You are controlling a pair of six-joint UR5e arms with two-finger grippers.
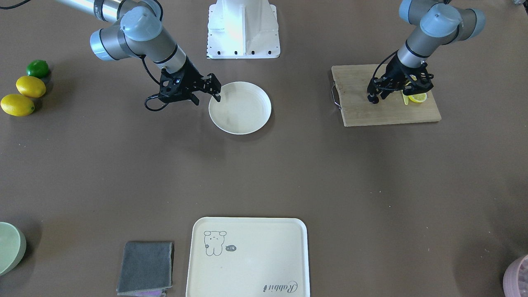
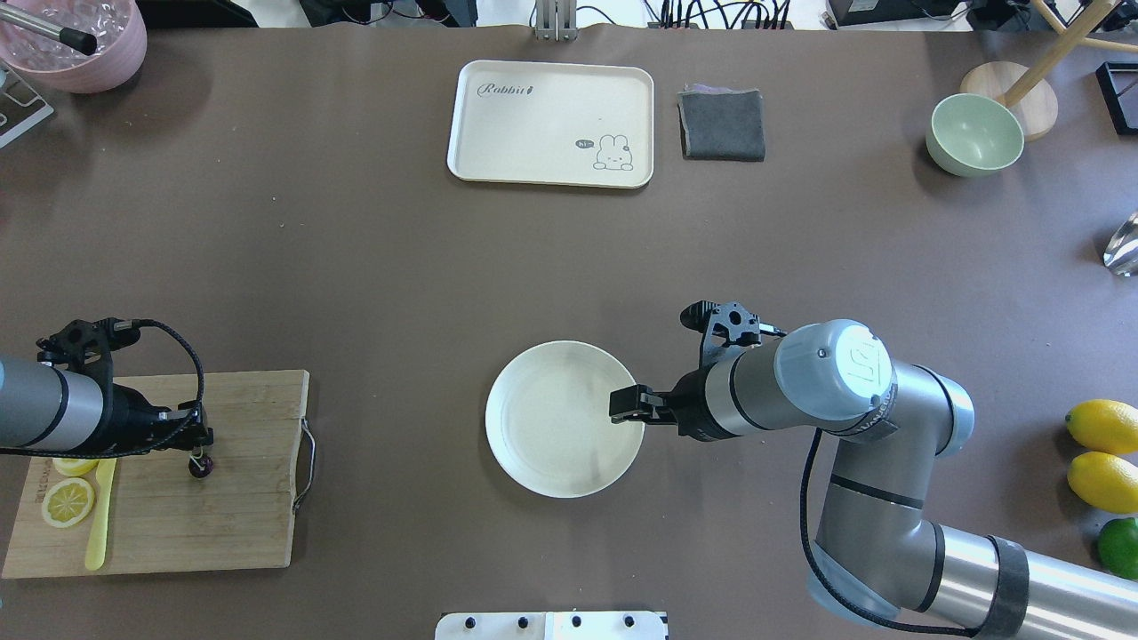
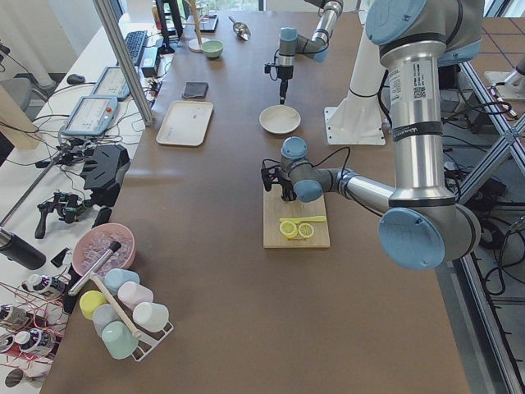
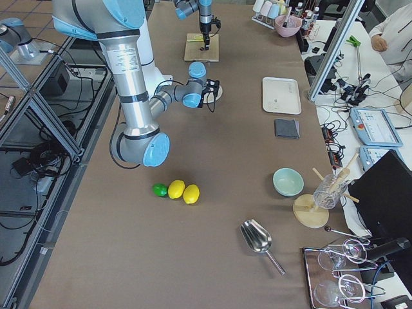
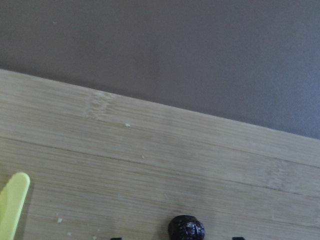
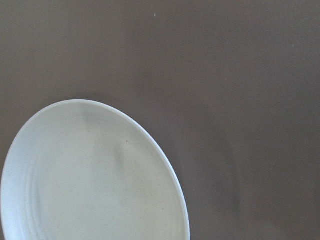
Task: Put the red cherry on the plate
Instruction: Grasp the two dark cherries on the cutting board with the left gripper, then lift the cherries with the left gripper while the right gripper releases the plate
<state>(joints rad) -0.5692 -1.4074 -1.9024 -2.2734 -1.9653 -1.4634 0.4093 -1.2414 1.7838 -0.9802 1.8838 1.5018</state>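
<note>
The red cherry [image 2: 201, 466] lies dark and tiny on the wooden cutting board [image 2: 178, 524], near its right side. My left gripper [image 2: 196, 447] points down right over it. In the left wrist view the cherry [image 5: 186, 228] sits between two fingertips that stand well apart at the bottom edge, so this gripper is open around it. The round cream plate [image 2: 551, 436] rests mid-table and holds nothing. My right gripper [image 1: 206, 99] hovers open at the plate's [image 1: 243, 111] rim. The right wrist view shows only part of the plate [image 6: 90, 175] and bare table.
Lemon slices [image 2: 68, 500] and a yellow plastic knife [image 2: 98, 516] share the board. Two lemons [image 2: 1102, 427] and a lime [image 2: 1120, 544] lie at the right edge. A rabbit tray [image 2: 551, 123], grey cloth [image 2: 722, 124], green bowl [image 2: 974, 135] and pink bowl [image 2: 76, 40] line the far side.
</note>
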